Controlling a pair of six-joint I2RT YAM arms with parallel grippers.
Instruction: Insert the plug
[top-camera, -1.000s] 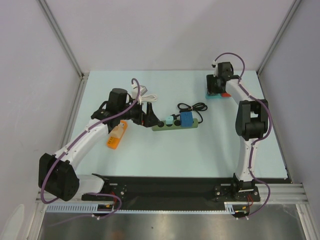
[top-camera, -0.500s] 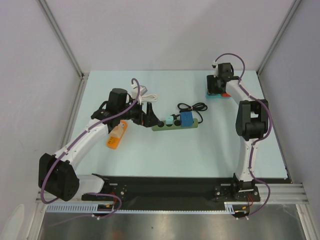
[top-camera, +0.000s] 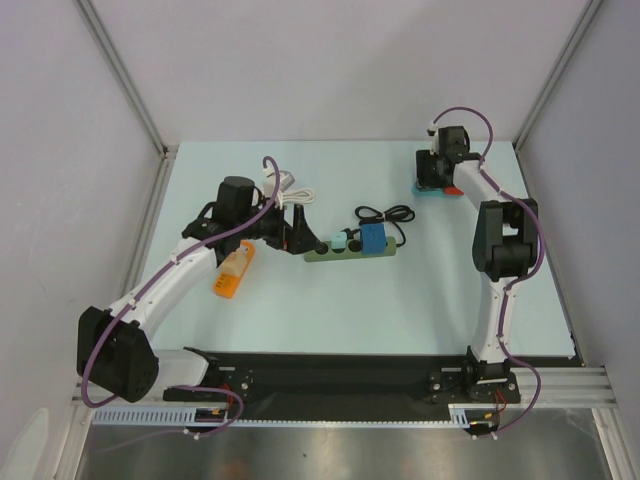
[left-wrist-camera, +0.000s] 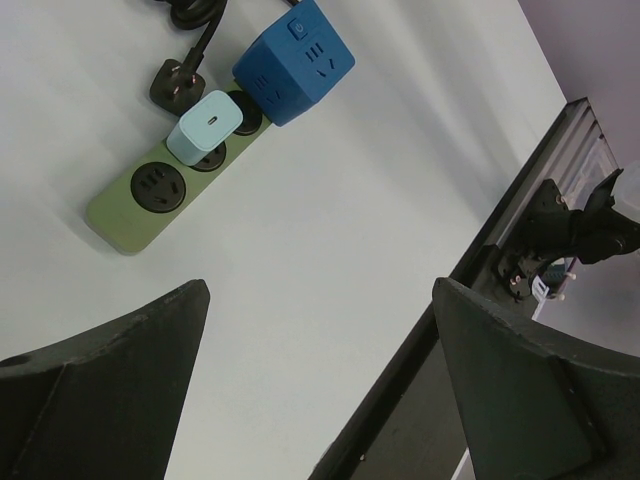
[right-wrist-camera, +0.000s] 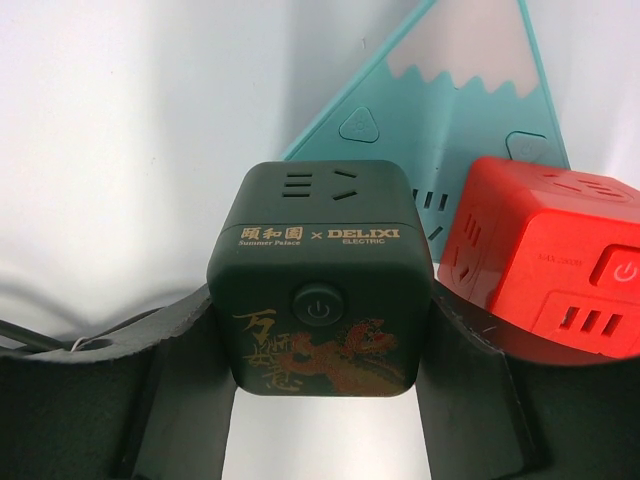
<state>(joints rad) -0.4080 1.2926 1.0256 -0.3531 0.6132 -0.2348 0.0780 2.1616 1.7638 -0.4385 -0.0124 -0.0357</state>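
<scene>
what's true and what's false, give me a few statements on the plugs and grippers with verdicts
1. The right gripper grips a dark green cube adapter. True.
2. The left gripper holds the light blue charger. False: it is open and empty; the charger sits in the green power strip.
3. That strip's end socket is free. True.
4. The red cube sits on the green strip. False: it is beside the dark cube, by a teal triangular board.

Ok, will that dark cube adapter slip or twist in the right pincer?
Likely rigid: the dark cube adapter looks like hard plastic. Its flat sides sit square inside the right pincer, so twisting seems unlikely. The smooth shell might slip.
</scene>
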